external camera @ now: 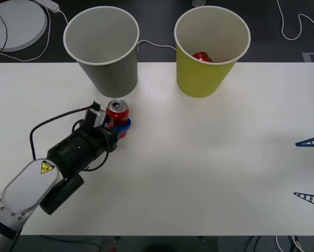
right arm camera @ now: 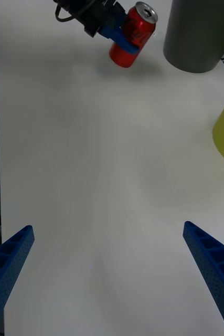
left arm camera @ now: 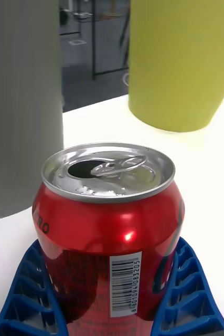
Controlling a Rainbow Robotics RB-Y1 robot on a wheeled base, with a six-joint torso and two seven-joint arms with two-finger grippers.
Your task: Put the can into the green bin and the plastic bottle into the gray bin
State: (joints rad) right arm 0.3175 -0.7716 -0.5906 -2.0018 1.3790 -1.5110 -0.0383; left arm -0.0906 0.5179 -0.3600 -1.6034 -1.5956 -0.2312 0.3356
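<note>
Front view: the left hand [external camera: 120,126] grips the can [external camera: 117,111] upright just above the tabletop [external camera: 199,168], gray bin [external camera: 102,50] just at its 12 o'clock, green bin [external camera: 212,50] at 2 holding something red [external camera: 202,56]. Right wrist view: the right hand [right arm camera: 112,273] spread open, well apart. Left wrist view: both bins stand behind the can.

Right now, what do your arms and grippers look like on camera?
The left arm has a black cylindrical wrist, a pale gray shell with a yellow triangular warning sticker, and a looping black cable. The left gripper has blue ribbed fingers; the right gripper has the same blue, tapering to points.
</note>
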